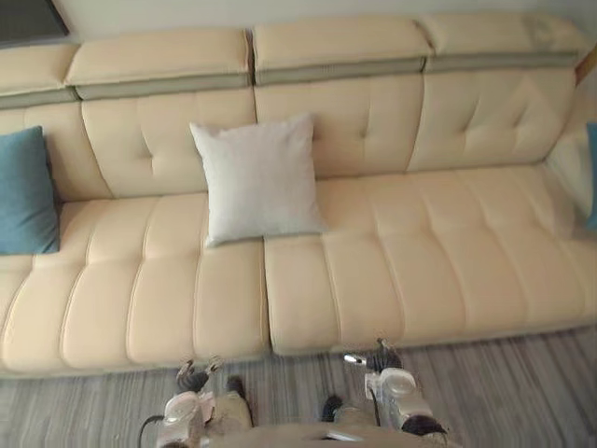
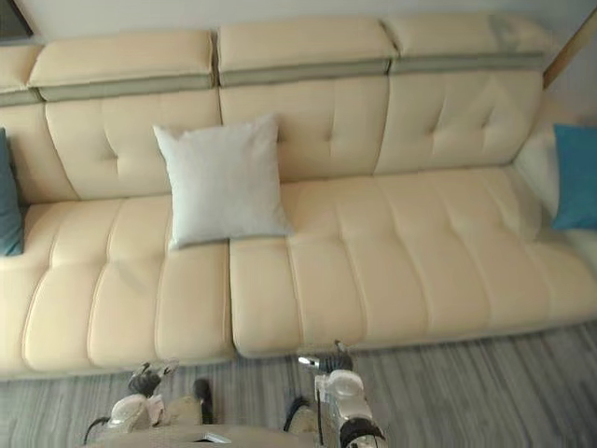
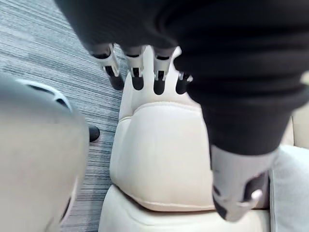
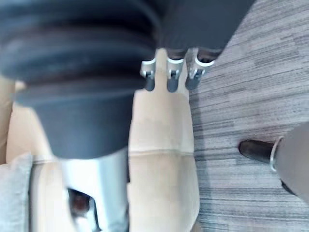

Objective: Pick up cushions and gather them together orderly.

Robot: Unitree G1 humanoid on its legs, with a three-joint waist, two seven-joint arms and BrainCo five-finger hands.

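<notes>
A white cushion [image 1: 259, 177] leans upright against the backrest of the cream sofa [image 1: 448, 252], a little left of its middle. At the sofa's left end stands a blue cushion [image 1: 23, 191]. Another blue cushion [image 2: 576, 177] rests at the right end by the armrest. My left hand [image 1: 191, 378] and right hand [image 1: 381, 359] hang low over the floor just in front of the seat's front edge, apart from every cushion. Both are open and hold nothing: the left wrist view has straight fingers [image 3: 136, 63] over the seat edge, and the right wrist view has relaxed fingers [image 4: 173, 72].
Grey striped carpet [image 1: 504, 383] runs along the sofa's front. The seat to the right of the white cushion is bare. A wooden edge [image 1: 588, 65] stands at the far right behind the sofa.
</notes>
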